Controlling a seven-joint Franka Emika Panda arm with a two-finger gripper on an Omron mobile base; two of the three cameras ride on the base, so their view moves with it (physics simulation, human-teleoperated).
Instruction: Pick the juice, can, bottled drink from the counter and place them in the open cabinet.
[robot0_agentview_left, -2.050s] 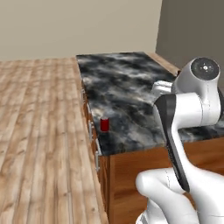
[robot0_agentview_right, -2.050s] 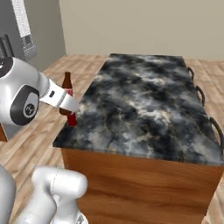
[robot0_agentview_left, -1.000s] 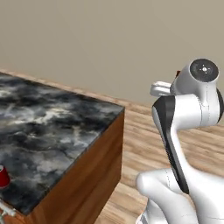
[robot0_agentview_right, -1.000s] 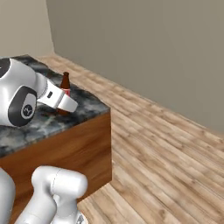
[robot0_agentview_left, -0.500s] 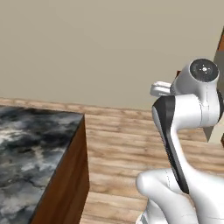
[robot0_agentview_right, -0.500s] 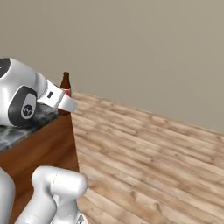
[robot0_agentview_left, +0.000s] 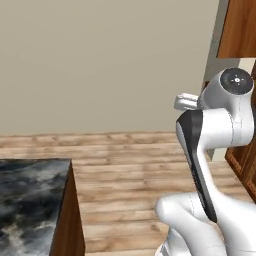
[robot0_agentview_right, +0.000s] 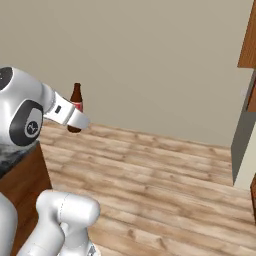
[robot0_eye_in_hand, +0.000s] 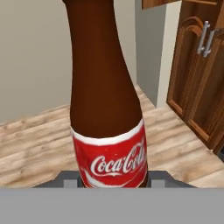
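My gripper (robot0_agentview_right: 75, 123) is shut on the bottled drink (robot0_agentview_right: 76, 103), a slim dark brown bottle with a red label, held upright in the air past the end of the counter (robot0_agentview_right: 19, 172). In the hand view the bottled drink (robot0_eye_in_hand: 105, 109) rises between the two fingertips of the gripper (robot0_eye_in_hand: 113, 177). The counter's marbled top (robot0_agentview_left: 27, 190) lies at the lower left of the left base view. The cabinet's arched lower doors (robot0_eye_in_hand: 197, 83) with grey bar handles stand to the right, some way off. The juice and the can are out of view.
A plain beige wall (robot0_agentview_right: 150, 60) stands behind a wooden plank floor (robot0_agentview_right: 165, 185). A grey pillar (robot0_eye_in_hand: 151, 48) sits between the wall and the brown cabinet (robot0_agentview_left: 242, 27). The floor between the counter's end and the cabinet is open.
The whole view has swung off the counter toward the wall and the cabinet, so the base has turned. The bottled drink stays in my shut gripper.
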